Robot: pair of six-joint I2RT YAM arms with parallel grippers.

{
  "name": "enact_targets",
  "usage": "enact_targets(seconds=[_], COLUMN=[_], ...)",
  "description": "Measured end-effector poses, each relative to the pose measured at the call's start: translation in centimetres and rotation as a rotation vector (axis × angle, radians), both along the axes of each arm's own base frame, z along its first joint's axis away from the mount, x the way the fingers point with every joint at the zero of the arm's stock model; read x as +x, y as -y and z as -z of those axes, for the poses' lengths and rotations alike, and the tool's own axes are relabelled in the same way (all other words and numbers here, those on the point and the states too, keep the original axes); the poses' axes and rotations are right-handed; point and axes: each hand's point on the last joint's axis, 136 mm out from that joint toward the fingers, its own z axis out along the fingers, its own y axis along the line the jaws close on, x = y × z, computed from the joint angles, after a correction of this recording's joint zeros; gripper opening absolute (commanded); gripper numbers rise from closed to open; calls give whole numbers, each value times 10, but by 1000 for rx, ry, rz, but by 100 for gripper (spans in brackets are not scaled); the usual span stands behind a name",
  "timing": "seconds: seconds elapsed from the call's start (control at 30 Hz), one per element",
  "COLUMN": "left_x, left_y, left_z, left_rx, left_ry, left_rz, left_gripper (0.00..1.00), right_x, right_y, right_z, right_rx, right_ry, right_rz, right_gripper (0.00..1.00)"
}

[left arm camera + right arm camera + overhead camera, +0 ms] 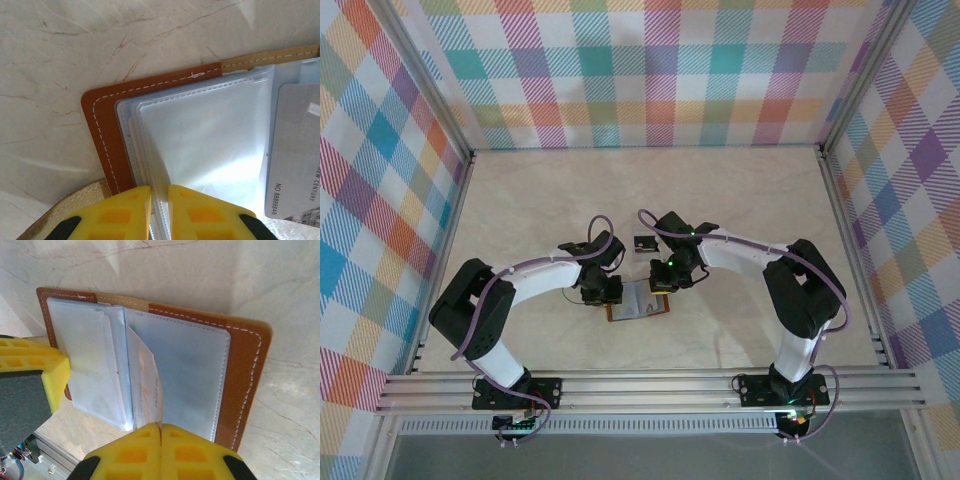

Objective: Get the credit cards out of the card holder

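The card holder [638, 305] is lying open and flat on the bench [740, 190], just in front of the two arms, brown leather down and clear sleeves facing up. The left end effector [159, 195] is pressing down at the holder's left edge with its jaws almost together, pinching a clear sleeve [200, 145] and so pinning the wallet in place. The right end effector [160, 435] is working from the other side with its jaws nearly closed on the lower edge of a pale card [147, 390] carrying faint orange print. That card is standing tilted near the holder's fold and appears to be coming out of its pocket, though how much of it is free is hard to tell. One dark card [643, 243] is sitting on the bare bench a little beyond the holder and apart from it, so at least one of the credit cards looks to be out already. In the left wrist view a printed card [295, 155], greyish-white with a number along its edge, is showing at the holder's far half; whether it is the one being gripped cannot be told. The job seems to be roughly midway: one card is out, one is being drawn, and the remaining sleeves are looking mostly see-through, so little may be left inside, though stacked leaves could be hiding more.
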Motion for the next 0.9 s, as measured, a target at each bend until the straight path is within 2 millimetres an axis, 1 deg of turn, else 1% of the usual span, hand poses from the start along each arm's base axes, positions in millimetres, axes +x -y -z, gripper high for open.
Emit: enact_targets(seconds=[0.13,0.2,0.27,0.3,0.37,0.47,0.63,0.73,0.9], left_x=[0,0,0,0,0,0,0,0,0], left_y=[0,0,0,0,0,0,0,0,0], left_z=[0,0,0,0,0,0,0,0,-1], left_rx=[0,0,0,0,0,0,-1,-1,1], left_ry=[0,0,0,0,0,0,1,1,2], left_rz=[2,2,2,2,2,2,3,3,7], left_gripper=[18,18,18,18,18,18,18,18,18], right_x=[0,0,0,0,0,-2,-2,-1,3], right_y=[-1,-5,-11,-14,-17,-17,-18,-17,-14], right_z=[-1,-2,-2,-1,2,6,5,2,-11], right_rx=[7,28,58,71,90,95,99,96,96], right_ry=[0,-4,-13,-19,-28,-44,-42,-26,24], right_rz=[-9,-13,-10,-10,-8,3,3,5,14], right_gripper=[12,15,16,16,13,9,8,8,7])
